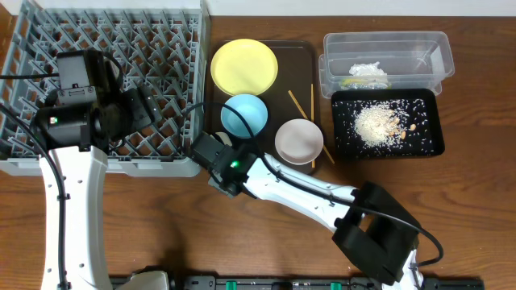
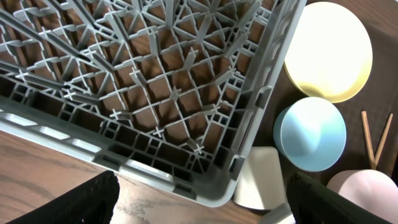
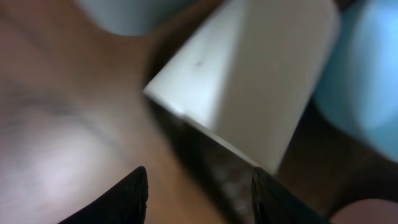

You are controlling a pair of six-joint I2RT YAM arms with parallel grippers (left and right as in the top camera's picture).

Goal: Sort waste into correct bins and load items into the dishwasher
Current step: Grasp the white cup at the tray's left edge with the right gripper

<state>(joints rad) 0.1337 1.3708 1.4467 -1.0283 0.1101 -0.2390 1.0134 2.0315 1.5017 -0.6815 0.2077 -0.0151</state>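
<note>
Left gripper [image 2: 205, 208] hung over the near corner of the grey dish rack [image 1: 105, 80], jaws spread wide with nothing between them. Over on the other side, the right gripper [image 3: 199, 199] reached in low at the corner of the brown serving tray [image 1: 298, 52], its jaws parted with a clear gap and nothing caught in it. The white cup [image 2: 261, 180] sat just ahead of it, right beside the rack's corner. It looked to be lying on its side, though the wrist view was too blurred to be sure.

On the serving tray were the yellow plate [image 1: 244, 66], the light blue bowl [image 1: 243, 114] just below it, the small white bowl [image 1: 299, 141] and the chopsticks [image 1: 306, 109]. Farther right on the counter [image 1: 161, 225], the clear tub [image 1: 435, 48] held crumpled paper [image 1: 368, 71], and the black tray [image 1: 440, 129] touching it carried the rice grains [image 1: 377, 125].
</note>
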